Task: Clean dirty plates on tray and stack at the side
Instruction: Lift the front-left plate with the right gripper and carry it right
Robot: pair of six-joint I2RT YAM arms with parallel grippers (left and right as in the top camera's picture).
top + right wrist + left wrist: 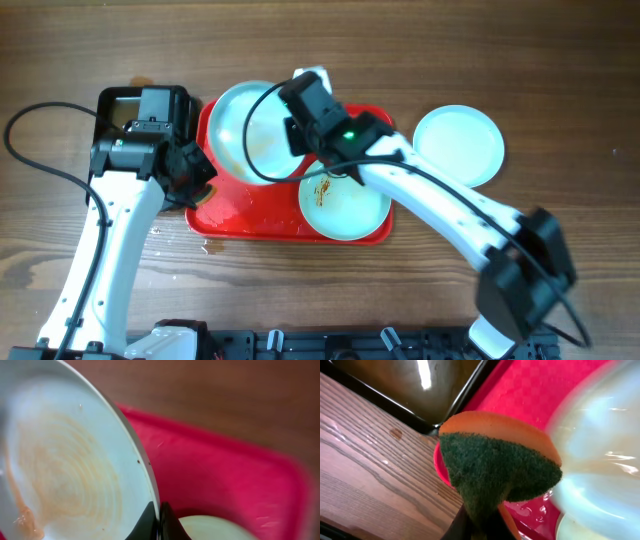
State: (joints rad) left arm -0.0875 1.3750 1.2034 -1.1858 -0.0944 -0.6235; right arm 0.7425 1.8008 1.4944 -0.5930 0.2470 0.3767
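Grained wood tabletop [560,60], glossy red tray [250,222], smeared round plate [65,460], green-faced sponge [495,465].

Likely a robotics lab: two cabled arms [110,240] [440,205] at a wooden table [560,60].

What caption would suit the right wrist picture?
Right gripper pinches the rim of a sauce-smeared plate, tilted over the red tray.

Wooden table [520,60] carries red tray [240,222], black pan [116,104], plate [459,144]
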